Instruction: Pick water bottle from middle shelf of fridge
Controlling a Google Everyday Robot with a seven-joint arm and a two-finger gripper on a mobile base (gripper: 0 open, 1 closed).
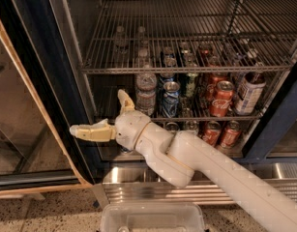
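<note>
At the glass-door fridge (37,66), your robot's gripper (97,111) hangs at the near left of the compartment. Its two pale fingers (90,131) are splayed wide and hold nothing. One finger points left toward the door frame; the other rises toward the racks.

The water bottle (146,92) stands upright at the left end of the middle shelf (199,116), just right of and beyond the raised finger, which does not appear to touch it. A blue soda can (170,98) stands close on the bottle's right, with a red cola can (220,98) farther right. A clear plastic bin (153,216) sits below, nearest the camera.

Expect the bottle to be fairly light, with thin plastic walls that give under a hard squeeze and a skin that may be slick from the cold. You would likely do best to grip the ribbed mid-body, below the shoulder, where the ridges give purchase. One finger will need to slip between bottle and blue can. The rack above sits near the cap, so judge on little room to lift.
</note>
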